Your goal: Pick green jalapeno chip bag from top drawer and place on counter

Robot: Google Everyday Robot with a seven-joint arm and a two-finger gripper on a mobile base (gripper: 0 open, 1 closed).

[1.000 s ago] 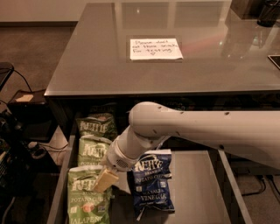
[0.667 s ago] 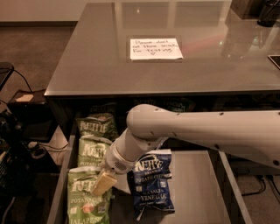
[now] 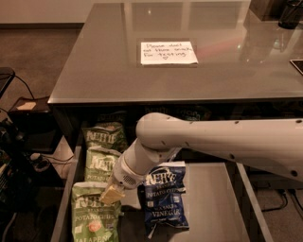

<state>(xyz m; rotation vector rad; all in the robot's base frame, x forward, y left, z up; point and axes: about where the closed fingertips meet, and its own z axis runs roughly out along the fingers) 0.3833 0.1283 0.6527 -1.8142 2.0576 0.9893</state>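
Observation:
The green jalapeno chip bag [image 3: 93, 218] lies flat at the front left of the open top drawer [image 3: 213, 203], with "JALAPENO" along its bottom edge. My gripper [image 3: 112, 193] reaches down from the white arm [image 3: 213, 142] and sits at the bag's upper right corner, touching or just above it. The arm hides part of the drawer's middle. The glossy counter [image 3: 94, 71] lies above and behind the drawer, with a white handwritten note [image 3: 168, 52] on it.
Two more green bags [image 3: 100, 163] [image 3: 105, 134] lie behind the jalapeno bag. A dark blue vinegar bag [image 3: 165, 198] lies just right of my gripper. Cables and dark gear [image 3: 19, 156] sit on the floor to the left. A dark object [image 3: 289, 12] stands on the counter's far right.
The arm and gripper have shifted slightly to the left over the jalapeno bag. That bag has shifted slightly toward the front left; the other bags have not moved.

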